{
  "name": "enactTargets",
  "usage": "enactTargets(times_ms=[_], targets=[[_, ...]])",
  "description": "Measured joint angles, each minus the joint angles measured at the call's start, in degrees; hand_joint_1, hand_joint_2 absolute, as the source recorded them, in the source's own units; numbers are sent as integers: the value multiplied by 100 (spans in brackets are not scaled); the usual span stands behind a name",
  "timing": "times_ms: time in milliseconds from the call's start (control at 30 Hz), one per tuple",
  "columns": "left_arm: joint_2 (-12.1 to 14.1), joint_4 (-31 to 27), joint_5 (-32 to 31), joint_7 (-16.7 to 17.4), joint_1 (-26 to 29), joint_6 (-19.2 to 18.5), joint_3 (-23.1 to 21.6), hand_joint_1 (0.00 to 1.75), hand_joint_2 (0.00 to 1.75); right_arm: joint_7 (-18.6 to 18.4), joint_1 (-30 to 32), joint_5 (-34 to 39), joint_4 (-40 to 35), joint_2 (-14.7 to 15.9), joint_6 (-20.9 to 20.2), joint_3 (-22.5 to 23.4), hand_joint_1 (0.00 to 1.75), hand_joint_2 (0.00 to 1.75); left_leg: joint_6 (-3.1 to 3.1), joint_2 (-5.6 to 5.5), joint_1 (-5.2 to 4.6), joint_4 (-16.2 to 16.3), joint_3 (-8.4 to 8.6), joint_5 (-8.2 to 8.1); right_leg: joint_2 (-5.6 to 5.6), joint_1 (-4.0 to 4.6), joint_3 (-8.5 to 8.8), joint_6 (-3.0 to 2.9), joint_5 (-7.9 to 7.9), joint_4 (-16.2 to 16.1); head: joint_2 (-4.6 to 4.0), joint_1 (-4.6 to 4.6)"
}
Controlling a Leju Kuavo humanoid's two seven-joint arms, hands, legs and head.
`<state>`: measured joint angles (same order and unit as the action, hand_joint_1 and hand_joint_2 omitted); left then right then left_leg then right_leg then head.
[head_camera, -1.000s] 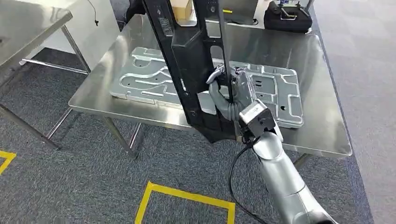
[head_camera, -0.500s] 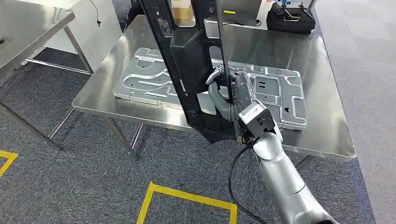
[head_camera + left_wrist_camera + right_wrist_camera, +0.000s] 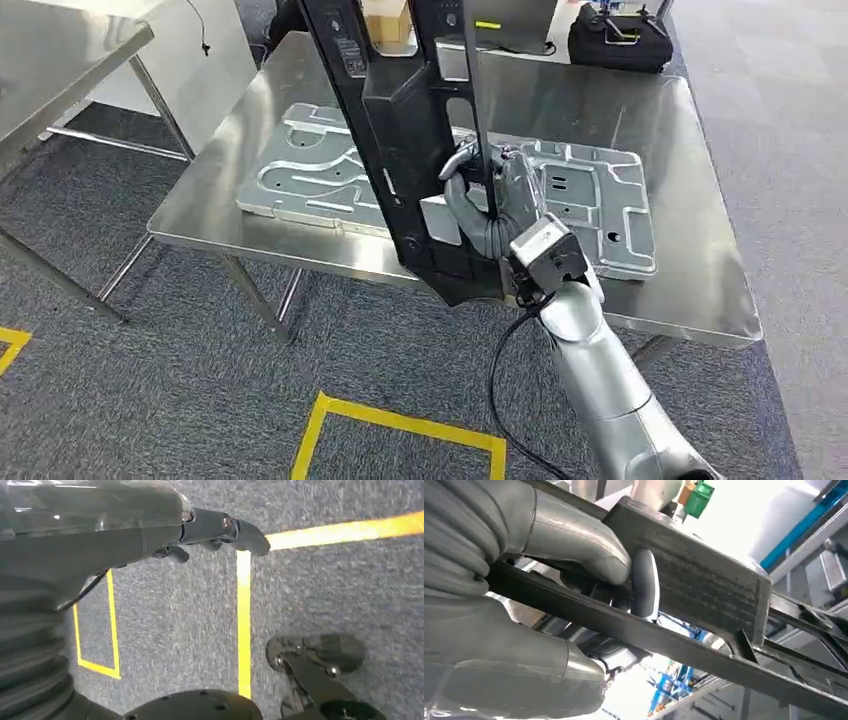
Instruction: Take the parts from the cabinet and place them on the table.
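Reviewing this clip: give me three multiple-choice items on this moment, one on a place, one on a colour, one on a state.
1. Where does the flat silver stamped metal panel lie?
A. on the steel table
B. on the carpet
C. in a hand

2. What colour are the tape lines on the floor?
A. red
B. yellow
C. white

3. What is the right hand doing?
A. hanging empty
B. pressing the table
C. gripping the long black plastic frame part

Answers: 1 A, the panel rests flat on the tabletop. 2 B, the floor lines are yellow. 3 C, its fingers wrap the frame's bar.
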<state>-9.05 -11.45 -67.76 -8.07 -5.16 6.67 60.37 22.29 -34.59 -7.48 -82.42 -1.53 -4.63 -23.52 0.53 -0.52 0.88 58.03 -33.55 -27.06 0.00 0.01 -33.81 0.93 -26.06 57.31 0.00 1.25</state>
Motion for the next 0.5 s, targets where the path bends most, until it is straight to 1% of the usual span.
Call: enactTargets(times_ms=[33, 67, 100, 133, 167, 200, 233, 267, 300, 333, 367, 400, 433, 467, 500], targets=[[2, 0, -2, 0, 11, 2, 2, 0, 175, 7, -8, 2, 13, 0, 4, -4, 173, 175, 52, -2, -2, -13, 12, -22, 6, -8, 28, 48, 77, 73, 0, 0], [2, 0, -2, 0, 16, 4, 2, 0, 175, 11, -19, 6, 15, 0, 7, -9, 173, 175, 118, -18, 2, -4, 128, 1, 4, -31, 45, 77, 31, 85, 0, 2], [0, 0, -2, 0, 25, 7, 4, 0, 175, 9, -23, 4, 20, 0, 9, -18, 173, 175, 145, -21, -1, -22, 192, -13, -3, -45, 31, 100, -11, 197, 0, -2], [2, 0, -2, 0, 27, 13, 4, 0, 175, 20, -45, 7, 24, 0, 9, -26, 173, 175, 165, -22, -6, -26, 244, -43, -2, -50, -128, 115, -119, 495, 0, -2], [2, 0, -4, 0, 23, 17, 4, 0, 175, 35, -53, 11, 26, 0, 9, -31, 173, 175, 174, -21, -9, -26, 281, -77, -1, -51, -398, 116, -242, 917, 0, 0], [2, 0, -4, -2, 24, 15, 4, 0, 175, 35, -48, 11, 28, 0, 9, -33, 173, 175, 175, -24, -12, -26, 310, -104, -1, -54, -610, 125, -327, 1225, 0, 0], [0, 0, -4, -2, 28, 15, 4, 0, 175, 33, -42, 11, 33, 0, 11, -35, 173, 175, 176, -25, -15, -27, 329, -121, 0, -55, -737, 132, -371, 1398, 0, 0], [2, 0, -4, -2, 42, 15, 4, 0, 175, 33, -26, 11, 50, 0, 11, -39, 173, 175, 172, -30, -21, -28, 389, -189, -1, -54, -1007, 125, -485, 1712, 0, 0], [2, 0, -4, -2, 58, 17, 4, 0, 175, 31, -8, 11, 63, 0, 11, -44, 173, 175, 168, -43, -27, -28, 462, -247, 0, -53, -1165, 122, -522, 1784, 0, 0], [4, 0, -4, -2, 69, 15, 4, 0, 175, 28, 6, 11, 72, 0, 9, -46, 173, 175, 163, -53, -34, -31, 541, -304, 0, -50, -1201, 116, -497, 1661, 0, 0], [4, 0, -7, -2, 76, 15, 4, 0, 175, 31, 12, 11, 72, 0, 11, -48, 173, 175, 164, -61, -48, -36, 659, -393, 0, -27, -1140, 83, -391, 1281, 0, 0], [2, 0, -9, -4, 77, 17, 4, 0, 175, 31, 10, 11, 72, 0, 9, -48, 173, 175, 164, -66, -70, -48, 784, -483, 1, -2, -1022, -6, -100, 781, 0, 0], [-2, 2, -13, -7, 86, 15, 4, 0, 175, 31, 14, 11, 76, 2, 11, -48, 173, 175, 161, -65, -70, -74, 832, -561, 1, 36, -933, -91, 385, 333, 0, 0], [-46, 26, -13, -7, 91, 13, 7, 0, 175, 33, 30, 13, 98, 2, 11, -52, 173, 175, 136, -65, -73, -62, 970, -641, 58, 100, -916, -166, 1019, 85, 0, 7], [-28, 24, -13, -9, 87, 15, 7, 0, 175, 35, 33, 20, 103, 9, 18, -52, 173, 175, 95, -104, -54, -136, 984, -673, 63, 118, -885, -150, 910, 111, 0, 0]])
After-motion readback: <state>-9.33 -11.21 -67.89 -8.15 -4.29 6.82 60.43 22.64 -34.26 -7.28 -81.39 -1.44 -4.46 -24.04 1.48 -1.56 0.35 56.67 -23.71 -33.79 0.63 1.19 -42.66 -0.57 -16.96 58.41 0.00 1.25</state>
